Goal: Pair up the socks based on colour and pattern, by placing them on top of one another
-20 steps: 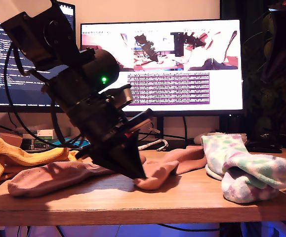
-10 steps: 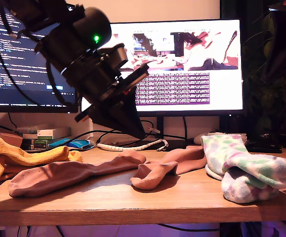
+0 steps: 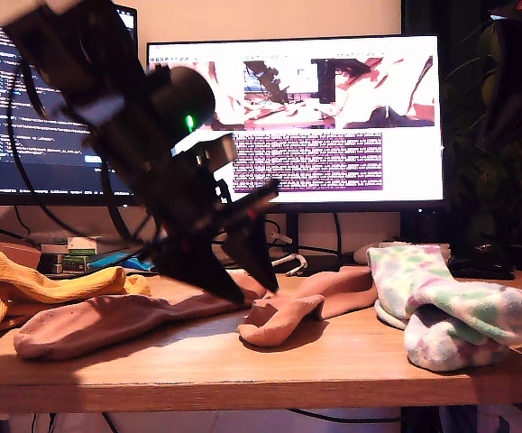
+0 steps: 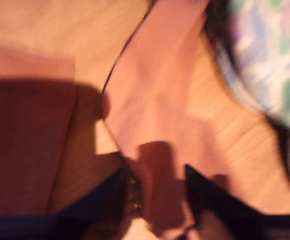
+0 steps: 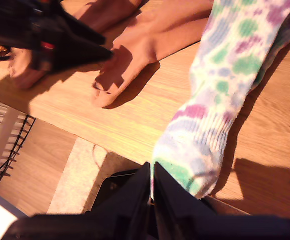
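The wooden table [image 3: 351, 356] is seen edge-on in the exterior view, so most of its top is foreshortened, and its far part is hidden behind the socks and the arm. Two monitors [image 3: 333, 117] stand behind it, the one at the exterior view's left cut off by the frame and largely covered by the arm. My first gripper [image 3: 247, 289] is lowered onto the middle of the table; in the first wrist view, which is blurred, its jaws [image 4: 157, 200] are seen parted on either side of pink fabric, without being closed on it. The long salmon-pink sock [image 3: 107, 320] lies flat toward the exterior view's left, its upper end hidden behind that gripper, and a second salmon-pink sock [image 3: 310, 302] lies bunched just beside it toward the middle; whether the two touch cannot be told. The fluffy white socks with green and pink blotches [image 3: 441, 311] are heaped at the exterior view's right, and how many are in the heap cannot be made out there. The second wrist view shows what the exterior view does not: my second gripper [image 5: 151, 192] with its jaws pressed together at the edge of a blotched sock [image 5: 215, 110] hanging over the table edge; whether fabric is pinched between them cannot be told. The mustard-yellow socks [image 3: 26, 289] are crumpled at the exterior view's left edge, partly cut off. No container is involved.
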